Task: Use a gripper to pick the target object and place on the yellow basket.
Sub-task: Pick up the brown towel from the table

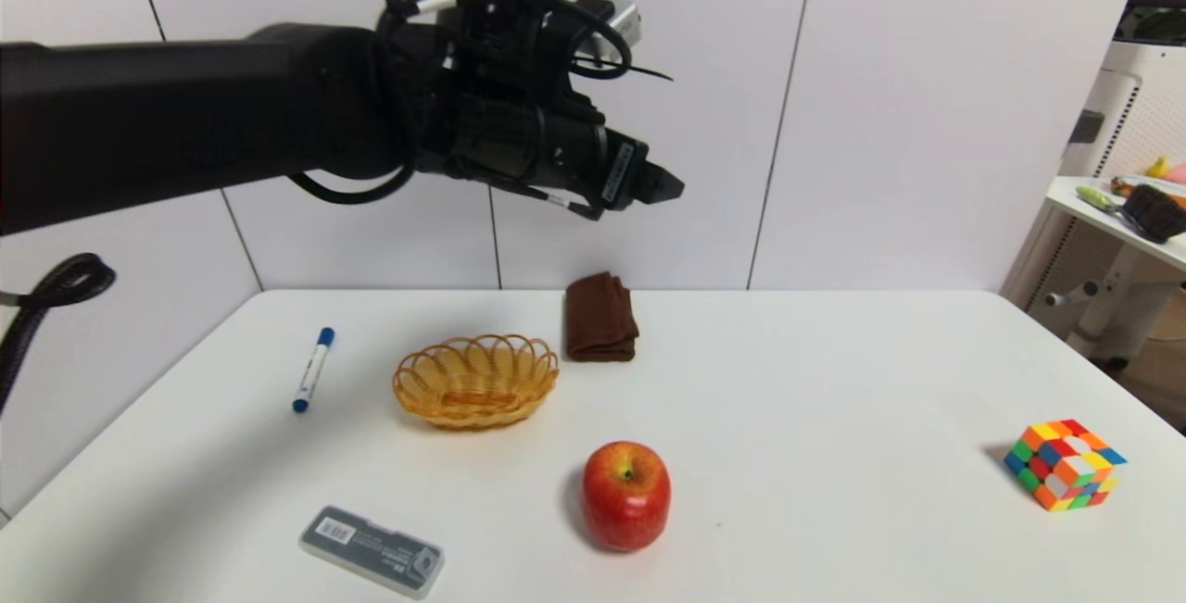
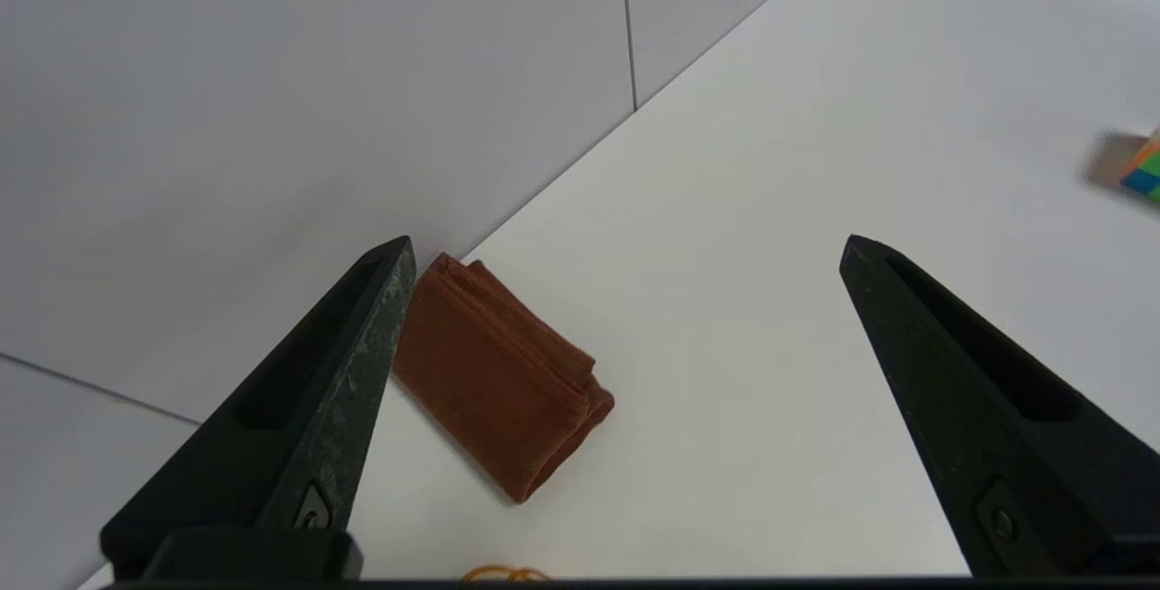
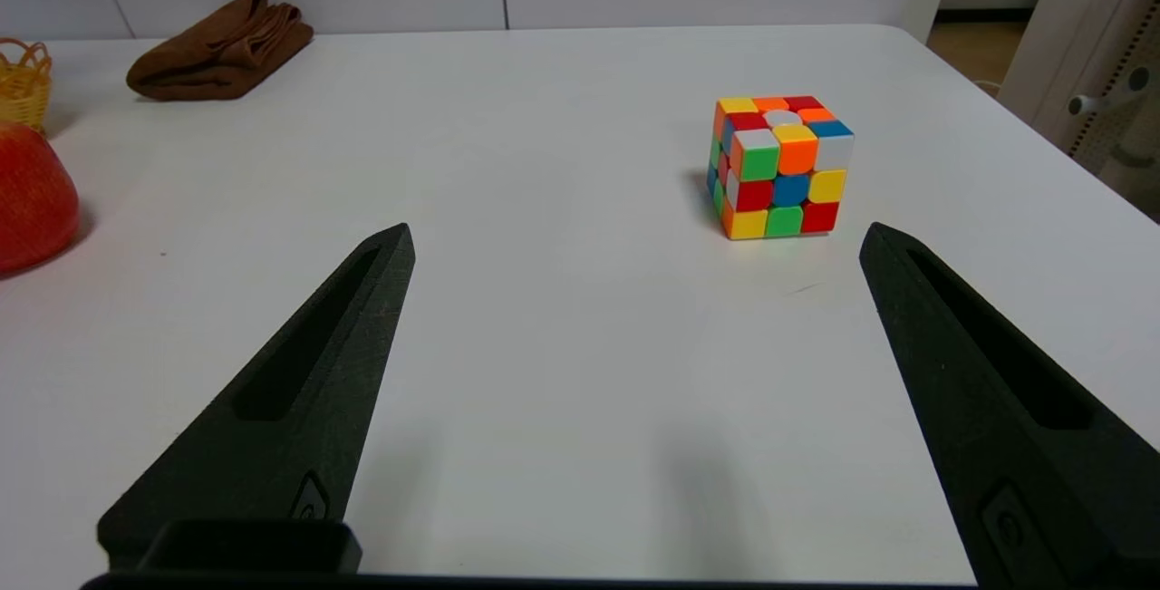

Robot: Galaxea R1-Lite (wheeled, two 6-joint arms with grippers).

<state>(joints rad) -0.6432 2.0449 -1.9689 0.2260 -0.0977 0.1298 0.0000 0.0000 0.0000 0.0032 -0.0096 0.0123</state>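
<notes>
1. The left claw (image 1: 660,184) hangs high above the back of the tabletop (image 1: 834,399), empty, its fingers spread wide in its own wrist view.
2. The cloth (image 1: 601,318) lies folded at the far edge of the tabletop, close to the wall, just behind and to the right of the basket (image 1: 474,381) and apart from its rim.
3. The relation that matters: the cloth sits below the left claw and a little farther from the robot than the fingertips, well apart in height. In the left wrist view the cloth (image 2: 494,382) lies nearer one finger (image 2: 362,336) than the other, so the claw is not centred over it.
4. The cloth's long axis runs roughly front to back from the head view (along the fold lines). I judge that closing across its shorter width would be the simpler grip.
5. The left arm is clearly the nearer one. The right claw (image 3: 634,250) is low over the right side of the tabletop, also wide and empty, with the cube (image 3: 778,166) just ahead of it and the cloth (image 3: 217,51) far off.
6. The pick has not yet begun; a descent onto the cloth looks like the next step, then a short carry left to the basket.
7. The apple (image 1: 625,494), pen (image 1: 313,369) and grey case (image 1: 372,552) lie clear of that path.
</notes>
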